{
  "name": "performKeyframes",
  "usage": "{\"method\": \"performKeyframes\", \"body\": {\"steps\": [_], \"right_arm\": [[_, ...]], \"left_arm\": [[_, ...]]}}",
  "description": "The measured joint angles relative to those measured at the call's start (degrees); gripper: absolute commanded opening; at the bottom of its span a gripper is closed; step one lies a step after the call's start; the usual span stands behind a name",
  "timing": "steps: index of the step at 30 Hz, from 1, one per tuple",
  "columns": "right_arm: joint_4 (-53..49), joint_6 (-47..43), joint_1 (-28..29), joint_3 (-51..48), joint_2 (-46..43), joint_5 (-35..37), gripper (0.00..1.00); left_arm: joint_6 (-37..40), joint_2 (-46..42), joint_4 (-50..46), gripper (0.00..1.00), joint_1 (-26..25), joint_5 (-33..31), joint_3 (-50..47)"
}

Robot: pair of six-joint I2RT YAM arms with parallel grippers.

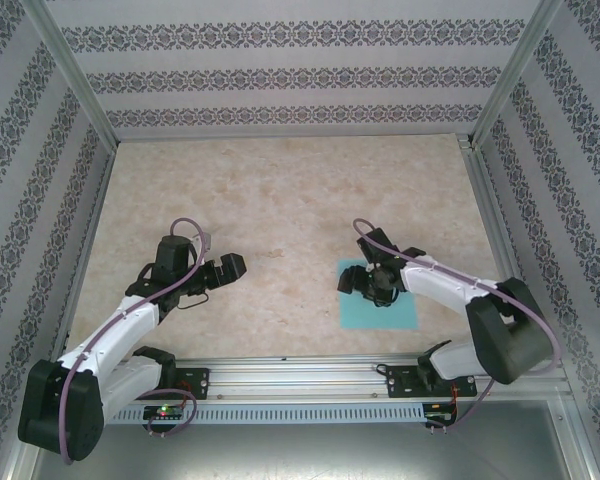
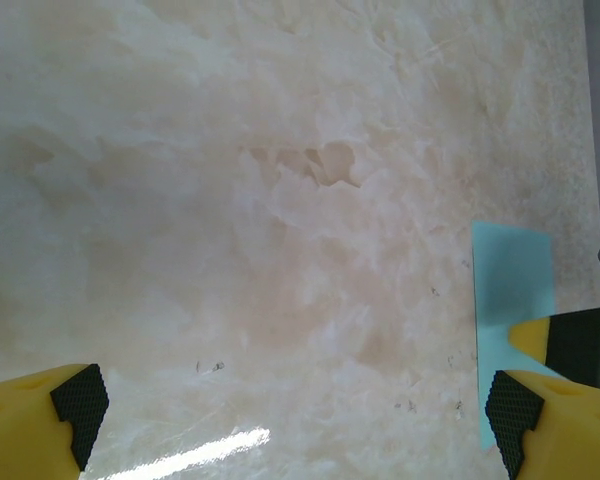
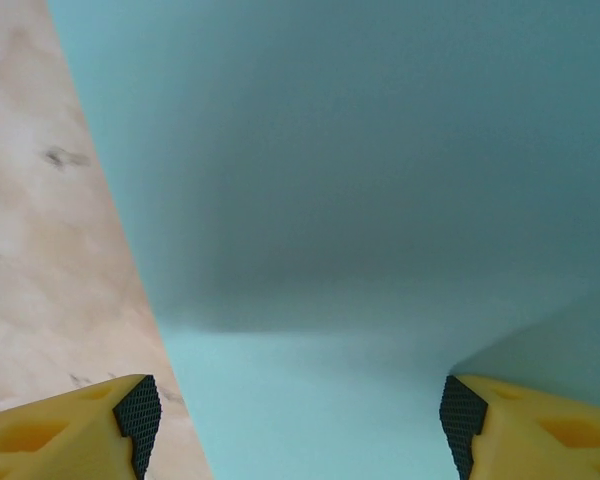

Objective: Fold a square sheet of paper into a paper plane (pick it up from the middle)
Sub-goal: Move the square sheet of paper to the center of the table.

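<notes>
Nearest the top camera, the left arm [image 1: 90, 360] and the right arm [image 1: 500, 335] rise from their bases on a metal rail [image 1: 300, 375] at the near edge of the marbled beige tabletop [image 1: 280, 190].

On the left, the left end effector [image 1: 230, 268] hangs over bare tabletop and points toward the middle. In its own wrist view, the left end effector [image 2: 295, 420] stands wide. Its yellow fingers [image 2: 40, 415] with black pads sit at the two lower corners, with nothing between them but stone-patterned surface.

To the right, the square sheet of paper [image 1: 400, 312] lies flat on the tabletop, close to the rail and in front of the right arm's base. The left wrist camera catches a turquoise strip of it [image 2: 510, 280] at its right edge.

The right end effector [image 1: 365, 283] is low over the far left part of the sheet. Seen from its wrist, the right end effector [image 3: 300, 420] is also spread wide and grips nothing. Its left finger [image 3: 70, 430] is above the tabletop just beside the sheet's edge, and the other is over the paper [image 3: 360, 200]. Whether the tips touch the sheet cannot be told.
</notes>
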Motion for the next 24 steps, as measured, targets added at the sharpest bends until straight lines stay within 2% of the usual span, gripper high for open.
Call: {"method": "performKeyframes", "body": {"steps": [9,15,24], "right_arm": [[1.9,0.0,7.2,15.3,15.8,0.6,0.77],[2.7,2.7,9.7,26.2,24.8,0.7,0.75],[2.4,6.1,8.7,30.2,27.5,2.6,0.74]], "left_arm": [[0.1,1.1,1.2,1.0,0.0,0.0,-0.1],[0.2,1.7,1.2,1.0,0.0,0.5,-0.1],[1.0,4.1,1.2,1.0,-0.3,1.7,0.4]]}}
